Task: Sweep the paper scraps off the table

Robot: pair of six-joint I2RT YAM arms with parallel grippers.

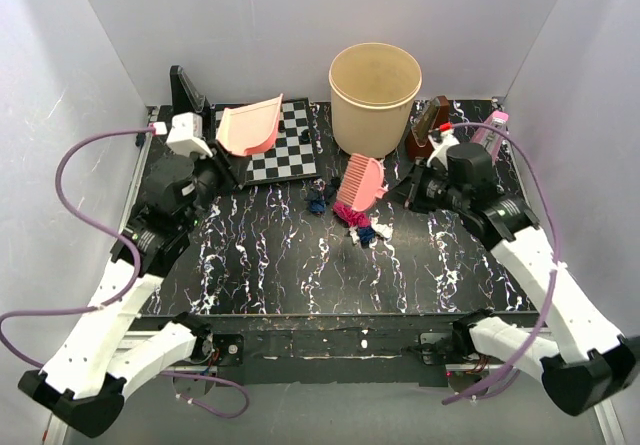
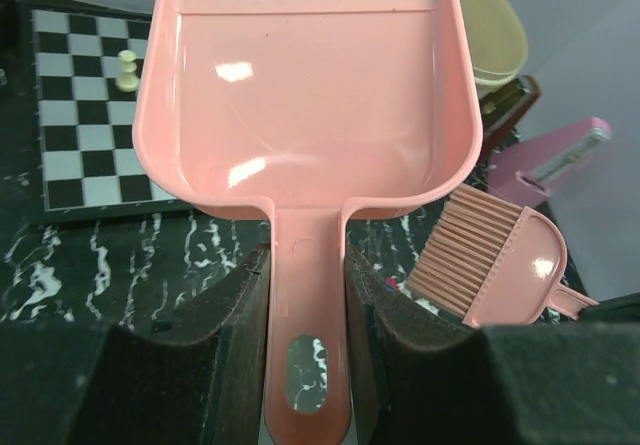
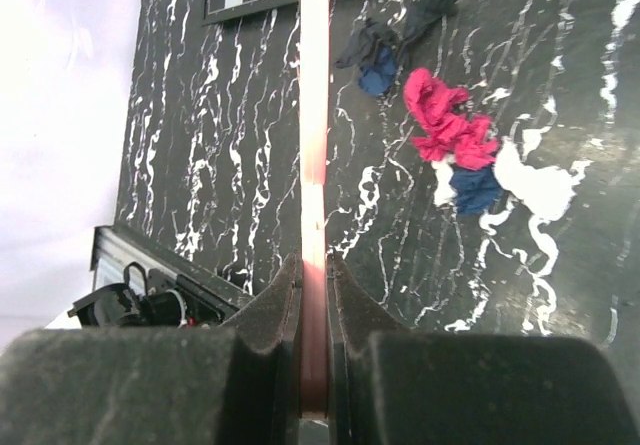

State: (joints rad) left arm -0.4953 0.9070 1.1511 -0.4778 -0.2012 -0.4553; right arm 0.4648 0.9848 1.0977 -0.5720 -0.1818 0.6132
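Several paper scraps (image 1: 355, 220) in magenta, dark blue, black and white lie in a cluster mid-table, also in the right wrist view (image 3: 445, 125). My left gripper (image 1: 222, 165) is shut on the handle of a pink dustpan (image 2: 305, 115), held above the chessboard at the far left. My right gripper (image 1: 400, 187) is shut on the handle of a pink brush (image 1: 360, 182), seen edge-on in the right wrist view (image 3: 314, 165). The brush's bristles hang just beyond the scraps. The black marbled table (image 1: 270, 265) lies under everything.
A chessboard (image 1: 285, 145) with a small white piece (image 2: 127, 69) lies at the back left. A large beige bucket (image 1: 374, 97) stands at the back centre. A brown object (image 1: 428, 125) and a pink box (image 1: 490, 130) sit at the back right.
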